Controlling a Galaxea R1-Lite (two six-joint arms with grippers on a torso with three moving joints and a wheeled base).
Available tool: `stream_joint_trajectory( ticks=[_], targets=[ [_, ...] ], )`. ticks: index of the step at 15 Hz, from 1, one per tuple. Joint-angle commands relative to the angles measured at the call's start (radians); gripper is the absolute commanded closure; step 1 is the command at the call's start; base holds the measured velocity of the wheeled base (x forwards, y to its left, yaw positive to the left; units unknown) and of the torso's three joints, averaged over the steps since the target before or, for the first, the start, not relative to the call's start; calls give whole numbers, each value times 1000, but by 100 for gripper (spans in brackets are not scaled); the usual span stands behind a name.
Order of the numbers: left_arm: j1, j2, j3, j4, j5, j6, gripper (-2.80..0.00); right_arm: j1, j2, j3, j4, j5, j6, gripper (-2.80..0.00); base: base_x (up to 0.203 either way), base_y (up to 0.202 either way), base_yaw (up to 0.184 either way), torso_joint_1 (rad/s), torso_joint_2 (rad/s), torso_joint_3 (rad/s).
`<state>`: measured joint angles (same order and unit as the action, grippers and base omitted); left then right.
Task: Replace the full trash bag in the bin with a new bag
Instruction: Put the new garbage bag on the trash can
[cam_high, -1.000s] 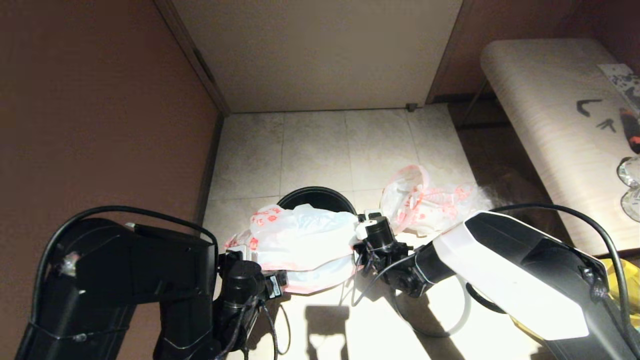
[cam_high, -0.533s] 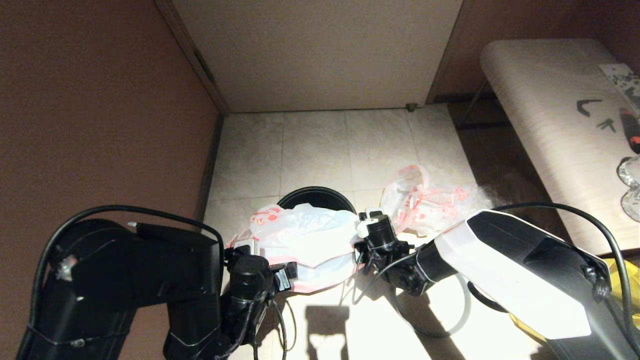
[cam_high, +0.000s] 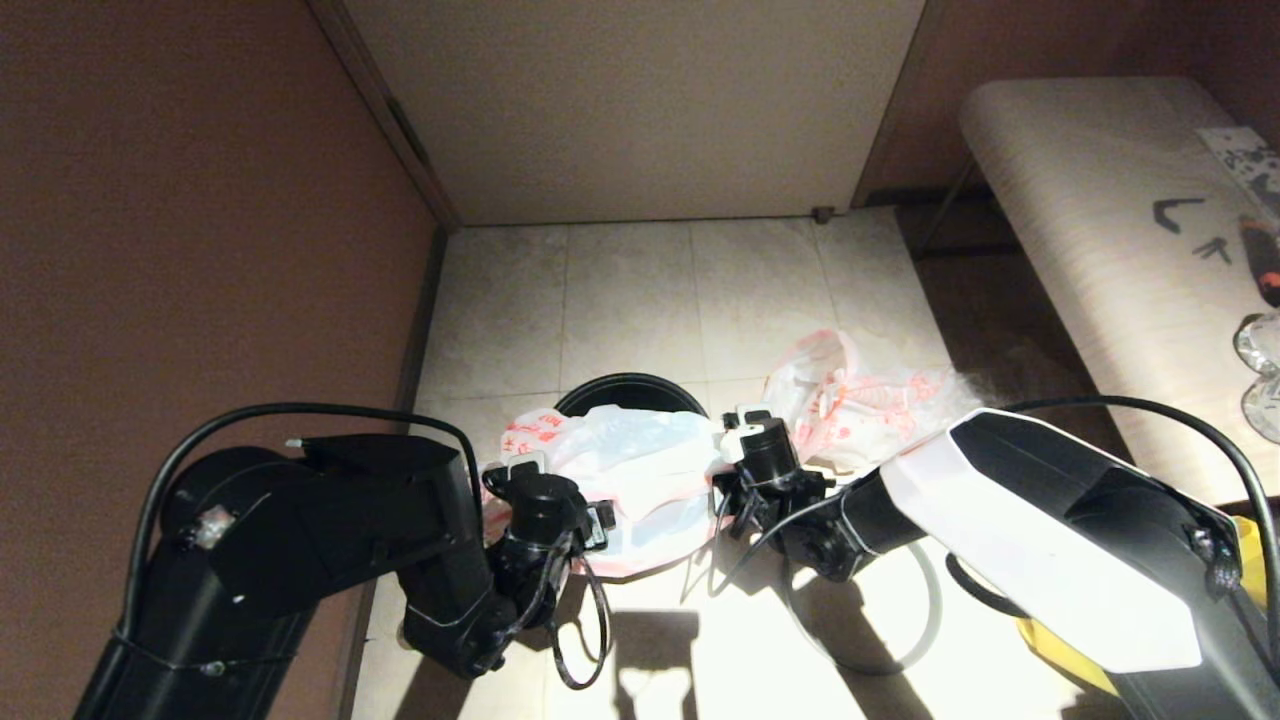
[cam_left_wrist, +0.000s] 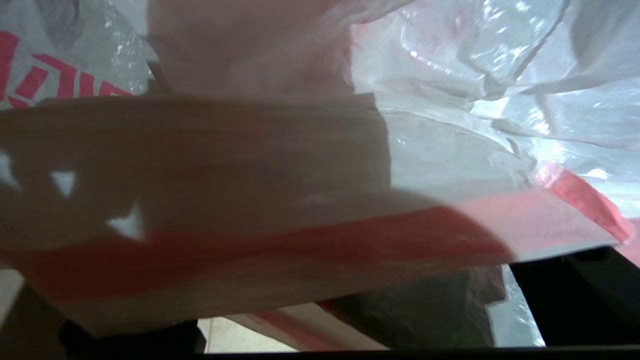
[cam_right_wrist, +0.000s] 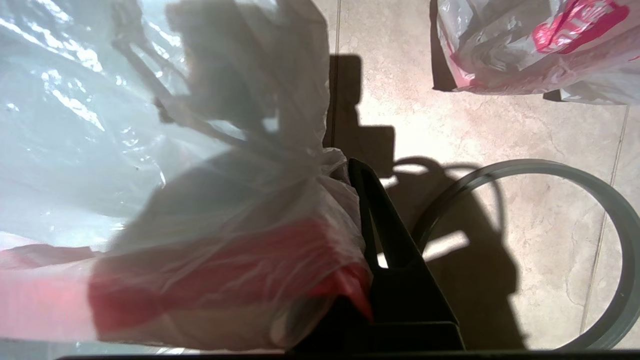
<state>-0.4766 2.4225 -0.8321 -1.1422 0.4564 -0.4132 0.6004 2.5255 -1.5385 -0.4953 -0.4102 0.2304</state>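
Head view: new bag (cam_high: 640, 470) is held over bin (cam_high: 630, 392) by right gripper (cam_high: 745, 432), fingers clamped on its edge; left gripper (cam_high: 520, 478), fingers wide, must regrip.

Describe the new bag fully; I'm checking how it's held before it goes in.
The new bag is thin, see-through white plastic with a pinkish-red edge and some red print. It hangs crumpled above the floor, in front of the black bin. The right gripper pinches a bunched corner in shut jaws. The left gripper sits at its other side, jaws open.
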Motion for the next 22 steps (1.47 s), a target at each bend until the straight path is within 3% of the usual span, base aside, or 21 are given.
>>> stream_joint_trajectory(
  ticks=[1, 2, 13, 14, 15, 20, 22],
  targets=[
    [9, 21, -39, 19, 1, -7, -280, -1, -12, 0, -3, -2, 1, 0, 0, 0, 0, 0, 0, 0],
    [9, 21, -47, 18, 1, -7, 0, 1, -20, 1, -3, -2, 1, 0, 0, 0, 0, 0, 0, 0],
    [32, 26, -102, 19, 4, -7, 0, 4, -36, 20, 1, -5, 0, 0, 0, 0, 0, 0, 0, 0],
    [32, 27, -109, 19, 5, -7, 0, 6, -34, 20, 0, -7, 0, -111, 0, 0, 0, 0, 0, 0],
    [34, 29, -121, 19, 9, -7, 0, 10, -41, 24, -1, -8, 1, -280, 0, 0, 0, 0, 0, 0],
    [38, 36, -144, 20, 41, -7, 0, 40, -137, 175, -3, -7, 13, -280, 0, 0, 0, 0, 0, 0],
    [38, 36, -145, 20, 42, -7, 0, 58, -193, 216, -3, -3, 72, -280, 0, 0, 0, 0, 0, 0]
  ],
)
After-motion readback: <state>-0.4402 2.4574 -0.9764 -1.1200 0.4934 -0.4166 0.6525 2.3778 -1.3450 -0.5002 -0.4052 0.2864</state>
